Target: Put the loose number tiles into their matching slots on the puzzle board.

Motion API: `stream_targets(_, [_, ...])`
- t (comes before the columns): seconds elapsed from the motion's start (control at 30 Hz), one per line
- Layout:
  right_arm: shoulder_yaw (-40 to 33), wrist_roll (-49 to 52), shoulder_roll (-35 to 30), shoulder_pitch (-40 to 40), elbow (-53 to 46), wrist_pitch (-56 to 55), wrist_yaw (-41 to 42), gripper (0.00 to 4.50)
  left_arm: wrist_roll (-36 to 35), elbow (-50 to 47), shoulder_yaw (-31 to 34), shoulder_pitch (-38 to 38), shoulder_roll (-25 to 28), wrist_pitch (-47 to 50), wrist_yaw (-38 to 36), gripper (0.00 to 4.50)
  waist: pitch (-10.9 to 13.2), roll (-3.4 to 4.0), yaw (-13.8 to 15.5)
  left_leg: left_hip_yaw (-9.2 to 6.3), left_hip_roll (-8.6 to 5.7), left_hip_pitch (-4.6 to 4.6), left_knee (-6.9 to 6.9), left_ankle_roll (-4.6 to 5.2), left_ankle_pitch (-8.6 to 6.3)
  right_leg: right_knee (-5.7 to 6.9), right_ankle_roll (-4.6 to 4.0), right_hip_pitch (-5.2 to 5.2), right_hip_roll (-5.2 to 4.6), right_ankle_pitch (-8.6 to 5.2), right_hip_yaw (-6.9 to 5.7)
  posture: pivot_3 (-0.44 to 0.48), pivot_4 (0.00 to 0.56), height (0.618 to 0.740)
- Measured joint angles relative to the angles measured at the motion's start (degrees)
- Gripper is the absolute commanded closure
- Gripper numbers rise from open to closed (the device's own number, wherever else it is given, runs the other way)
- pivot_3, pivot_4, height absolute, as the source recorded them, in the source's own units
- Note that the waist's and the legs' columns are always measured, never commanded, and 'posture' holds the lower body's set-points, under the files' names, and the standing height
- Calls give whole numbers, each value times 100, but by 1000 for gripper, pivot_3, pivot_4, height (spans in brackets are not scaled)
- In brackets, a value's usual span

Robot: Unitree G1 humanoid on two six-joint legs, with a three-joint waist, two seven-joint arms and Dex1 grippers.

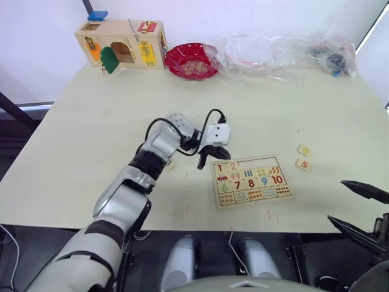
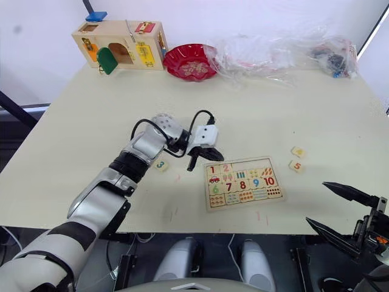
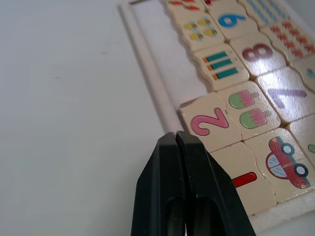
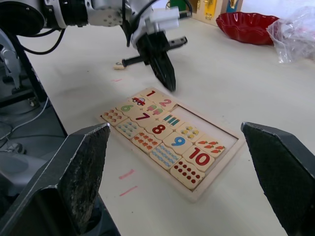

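The puzzle board (image 1: pixel 255 202) lies flat near the table's front edge. Tiles 1 (image 3: pixel 243 179) and 2 (image 3: pixel 209 123) sit in its top row, and the other matching slots (image 3: pixel 162 49) of that row are bare. My left gripper (image 1: pixel 203 161) is shut on nothing, its tip just above the table at the board's far left corner. A loose tile 3 (image 2: pixel 160 164) lies on the table beside my left wrist. Loose tiles 4 (image 1: pixel 304 150) and 5 (image 1: pixel 303 164) lie right of the board. My right gripper (image 1: pixel 337 200) hangs open off the table's front right.
A wooden latch box (image 1: pixel 121 44) stands at the back left, with a red bowl (image 1: pixel 192 59) beside it and a crumpled plastic bag (image 1: pixel 279 52) along the back right. The table's front edge runs just below the board.
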Motion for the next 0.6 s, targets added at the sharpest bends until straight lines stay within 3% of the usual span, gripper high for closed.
stream_targets(0.17, [106,-33,42,-309,-16,32,-397,0,-538,-987,772,482,335,1048,358,4447,-1,2,-10,-1,2,4,0,0,0,3,0,1,-2,0,0,0,150,740])
stream_targets(0.3, [422,-188,65,-728,-31,208,-1013,0,-1069,-2167,1530,1343,342,2049,1220,4447,-1,2,-1,-3,10,5,0,-1,0,8,0,1,-5,1,-2,0,150,740])
stream_targets(0.6, [1026,-270,251,-1642,124,306,-1636,0,-1970,-3713,3060,3099,25,2408,2830,4447,-5,-3,2,1,15,11,-2,-2,1,8,-1,2,-9,2,3,0,150,740])
